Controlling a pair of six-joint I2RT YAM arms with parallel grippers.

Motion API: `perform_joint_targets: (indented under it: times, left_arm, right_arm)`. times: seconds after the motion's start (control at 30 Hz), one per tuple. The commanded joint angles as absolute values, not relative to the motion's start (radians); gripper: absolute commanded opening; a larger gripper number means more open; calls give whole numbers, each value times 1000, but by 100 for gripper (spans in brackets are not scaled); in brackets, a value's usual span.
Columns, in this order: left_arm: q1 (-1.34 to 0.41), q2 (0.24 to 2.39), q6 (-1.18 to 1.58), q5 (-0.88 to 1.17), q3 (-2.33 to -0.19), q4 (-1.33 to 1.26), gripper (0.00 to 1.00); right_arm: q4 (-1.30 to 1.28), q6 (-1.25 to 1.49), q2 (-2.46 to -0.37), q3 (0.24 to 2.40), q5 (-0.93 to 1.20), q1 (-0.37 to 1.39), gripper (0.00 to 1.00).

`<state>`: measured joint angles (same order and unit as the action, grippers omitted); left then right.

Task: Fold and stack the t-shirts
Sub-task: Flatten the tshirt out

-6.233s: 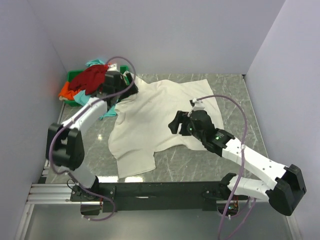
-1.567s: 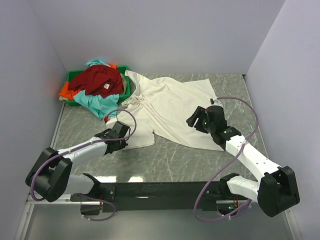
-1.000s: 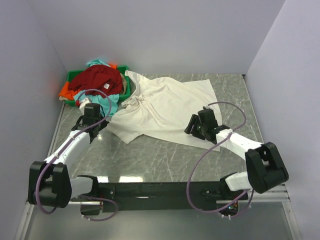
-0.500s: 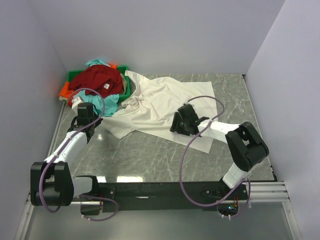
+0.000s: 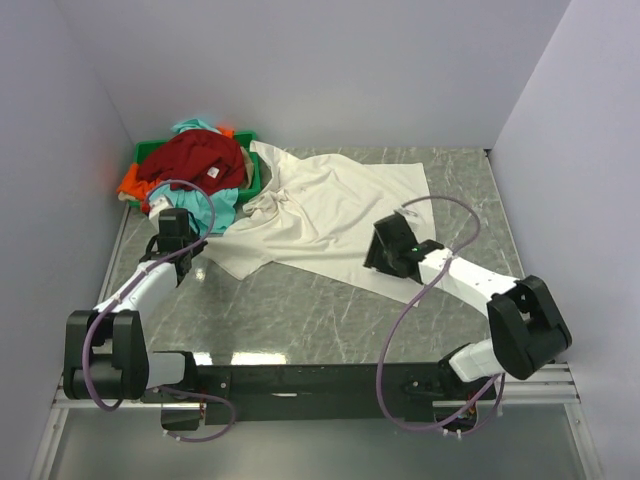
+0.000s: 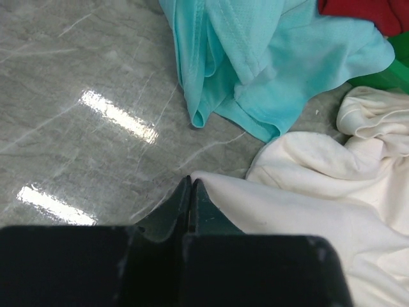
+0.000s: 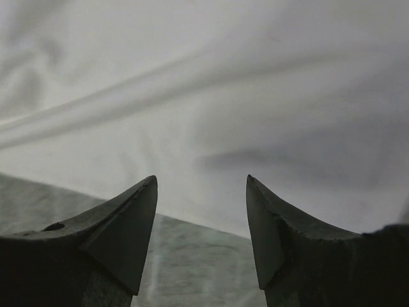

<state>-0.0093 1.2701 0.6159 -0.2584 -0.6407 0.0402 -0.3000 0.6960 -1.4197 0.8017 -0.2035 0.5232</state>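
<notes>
Fingers (image 7: pixel 121 224) of my right gripper (image 7: pixel 201 182) stand wide apart, holding nothing, over the near hem of the cream-white t-shirt (image 5: pixel 330 205), which lies spread on the table (image 5: pixel 300 310). My left gripper (image 6: pixel 190 187) is pinched closed on that shirt's edge, near the teal t-shirt (image 6: pixel 255 70).

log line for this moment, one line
left end effector: shut, at cream shirt corner | right end effector: open over its near edge | shirt: on table, not yet folded
</notes>
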Motion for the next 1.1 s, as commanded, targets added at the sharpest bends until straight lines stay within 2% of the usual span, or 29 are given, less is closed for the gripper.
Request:
perform_joint_targets:
  times: [0.0, 0.27, 0.5, 0.67, 0.8, 0.93, 1.07]
  left_arm:
    - [-3, 1269, 589, -242, -635, -32, 1]
    - [-3, 1278, 592, -189, -627, -46, 1]
    - [-3, 1302, 591, -158, -629, -51, 1]
    - [-3, 1312, 591, -143, -630, -52, 1]
    - [-3, 1316, 591, -143, -630, -51, 1]
    - [-3, 1321, 591, -143, -632, -49, 1]
    - [-3, 1328, 591, -143, -637, -48, 1]
  right_arm:
    - [-439, 747, -1356, 686, -297, 457, 64]
    - [-511, 865, -1158, 595, -331, 391, 65]
    - [-534, 879, -1103, 537, -327, 333, 64]
    - [-519, 885, -1106, 505, -324, 322, 59]
    - [-508, 884, -1117, 491, -313, 322, 49]
    - [-499, 882, -1123, 483, -305, 322, 32]
    - [-494, 876, -1134, 483, -295, 321, 29]
